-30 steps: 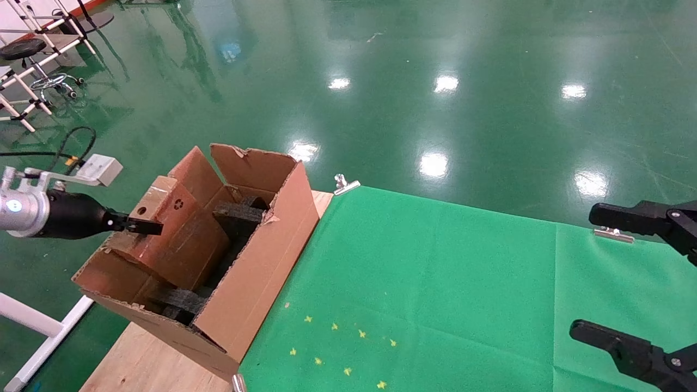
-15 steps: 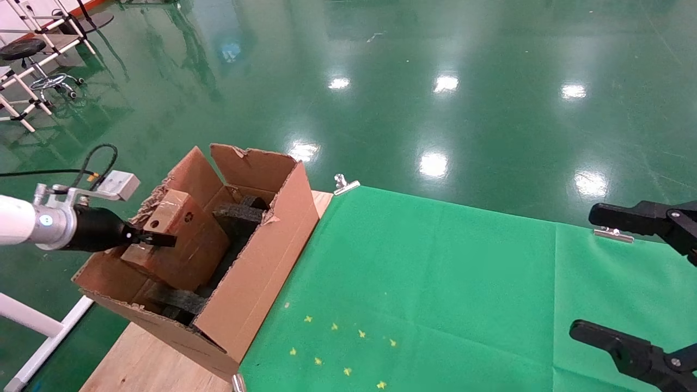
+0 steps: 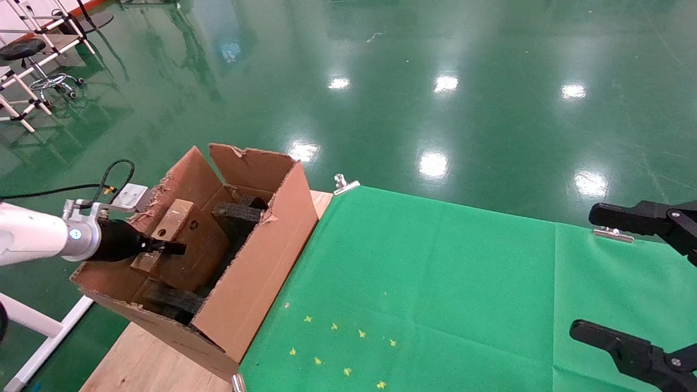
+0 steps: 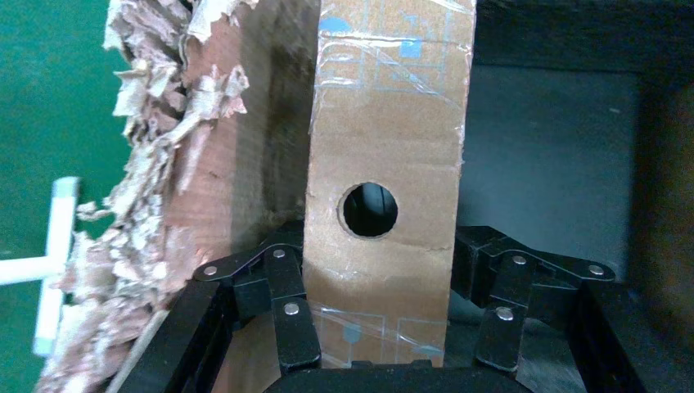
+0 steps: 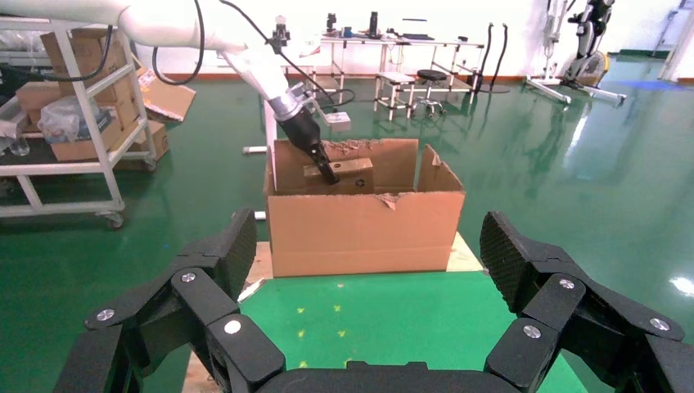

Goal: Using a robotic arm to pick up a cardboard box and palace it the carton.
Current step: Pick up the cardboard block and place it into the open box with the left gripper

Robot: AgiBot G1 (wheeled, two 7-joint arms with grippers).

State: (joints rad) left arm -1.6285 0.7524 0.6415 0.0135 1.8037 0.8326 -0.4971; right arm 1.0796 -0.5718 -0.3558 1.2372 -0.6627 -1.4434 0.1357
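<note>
**Box going down into the carton**

The left tool (image 3: 163, 247) is clenched on the box (image 3: 188, 245), its fingers (image 4: 286, 303) pressed against both broad sides in the left wrist view. Compared with a second ago, the arm (image 3: 32, 239) has pushed in from the left and dropped: the box, which then stood with its top well above the torn left flap, now sits lower, mostly below the carton's (image 3: 256, 256) rim, and farther right inside it. It is tilted, its recycling mark facing up and right, and it lies just beside the dark foam (image 3: 239, 215) at the carton's middle. Whether its underside already rests on the foam at the near end cannot be told.

That means the carry is over and the placing is nearly done; what is left, by my judgement, is a short further descent, letting go, and backing the arm out over the ragged left flap without snagging it.

The right tool (image 5: 360, 270) hangs released at the far right of the green worktop (image 3: 435, 283), idle.
</note>
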